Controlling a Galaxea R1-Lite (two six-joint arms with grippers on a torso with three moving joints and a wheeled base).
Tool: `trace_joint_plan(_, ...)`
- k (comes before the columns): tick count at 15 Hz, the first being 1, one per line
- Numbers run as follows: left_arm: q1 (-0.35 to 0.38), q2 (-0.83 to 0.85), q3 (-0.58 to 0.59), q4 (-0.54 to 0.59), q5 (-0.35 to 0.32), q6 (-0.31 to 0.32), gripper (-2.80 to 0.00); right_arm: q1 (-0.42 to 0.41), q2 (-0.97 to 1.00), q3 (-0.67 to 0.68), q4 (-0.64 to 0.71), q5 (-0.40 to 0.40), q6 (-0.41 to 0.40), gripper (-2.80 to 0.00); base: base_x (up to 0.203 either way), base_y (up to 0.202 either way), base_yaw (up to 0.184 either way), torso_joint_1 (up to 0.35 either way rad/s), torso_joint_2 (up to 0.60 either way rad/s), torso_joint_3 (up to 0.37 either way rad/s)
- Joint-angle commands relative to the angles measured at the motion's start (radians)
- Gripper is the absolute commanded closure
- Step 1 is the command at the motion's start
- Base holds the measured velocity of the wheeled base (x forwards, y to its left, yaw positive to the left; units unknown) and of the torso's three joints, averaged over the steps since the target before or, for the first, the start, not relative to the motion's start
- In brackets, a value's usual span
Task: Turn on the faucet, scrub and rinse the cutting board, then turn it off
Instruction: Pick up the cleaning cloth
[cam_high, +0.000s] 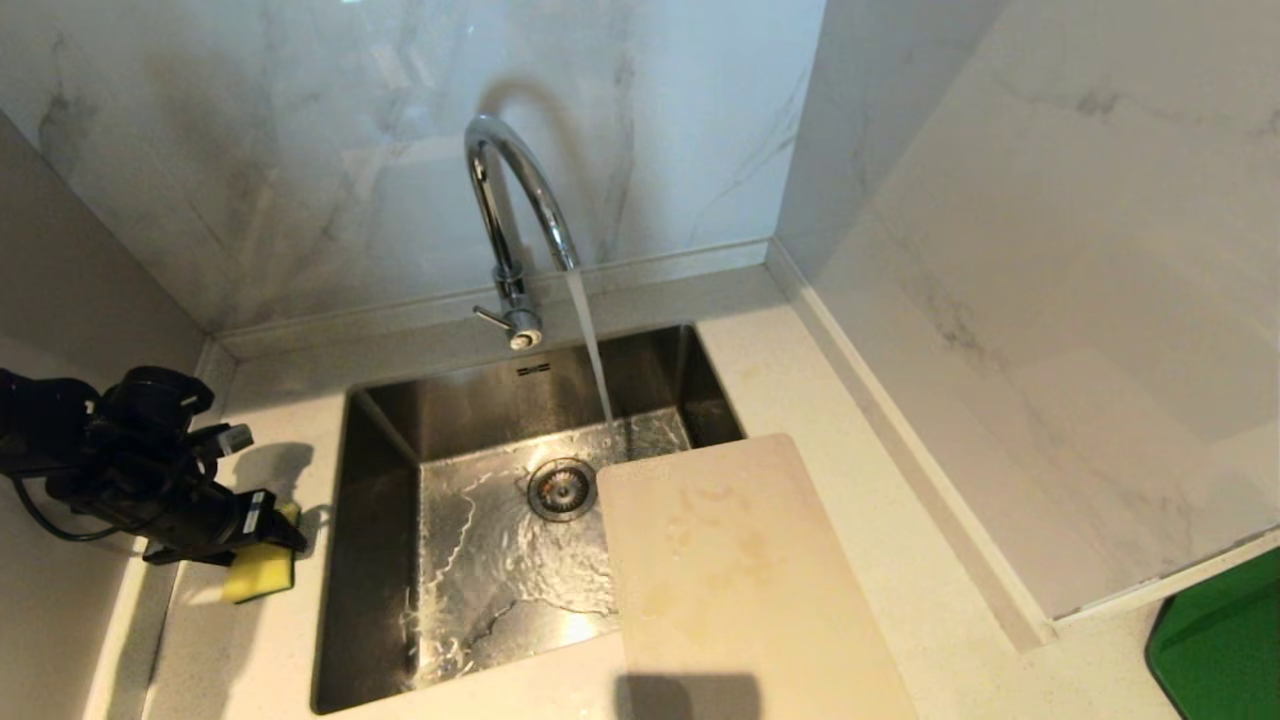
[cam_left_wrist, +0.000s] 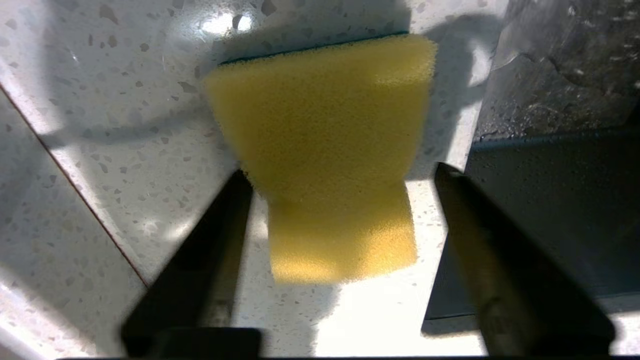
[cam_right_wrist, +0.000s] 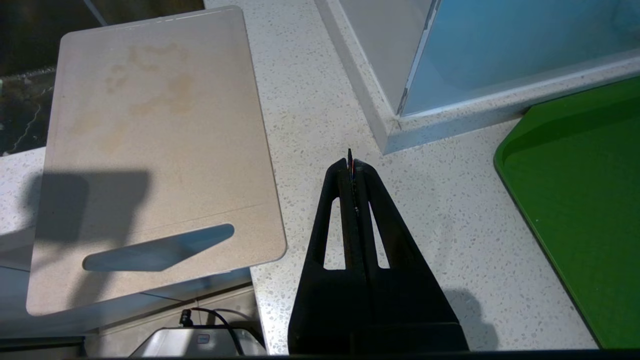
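Water runs from the faucet in a steady stream into the steel sink, spreading over the basin floor around the drain. The faucet stands at the back edge of the sink, its small lever sticking out to one side at the base.

The cutting board lies flat at the sink's right side, one corner hanging over the basin and the rest on the bench. Yellowish stains mark its top. In the right wrist view its slot handle sits at the near end, which juts past the bench edge.

The left gripper is low over the bench on the left of the sink, pointing down at the yellow sponge. Its fingers stand wide apart on either side of the sponge; they seem not to touch it, though the blur makes that hard to judge. The sponge lies on the bench just beside the sink rim.

The right gripper hovers over bare bench between the cutting board and a green tray, its fingers pressed together and holding nothing.
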Motion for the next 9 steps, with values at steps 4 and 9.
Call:
trace_joint_plan(4, 0.0, 0.005, -0.002, -0.008, -0.001, 0.001, 0.0, 0.0, 0.0, 0.002, 0.0, 0.0, 0.0, 0.0, 0.0, 0.0, 0.0, 0.0, 0.0, 0.0)
trace_joint_plan(9, -0.005, -0.055, -0.001, -0.007, -0.002, 0.044, 0.0, 0.0, 0.0, 0.001, 0.0, 0.0, 0.0, 0.0, 0.0, 0.0, 0.0, 0.0, 0.0, 0.0)
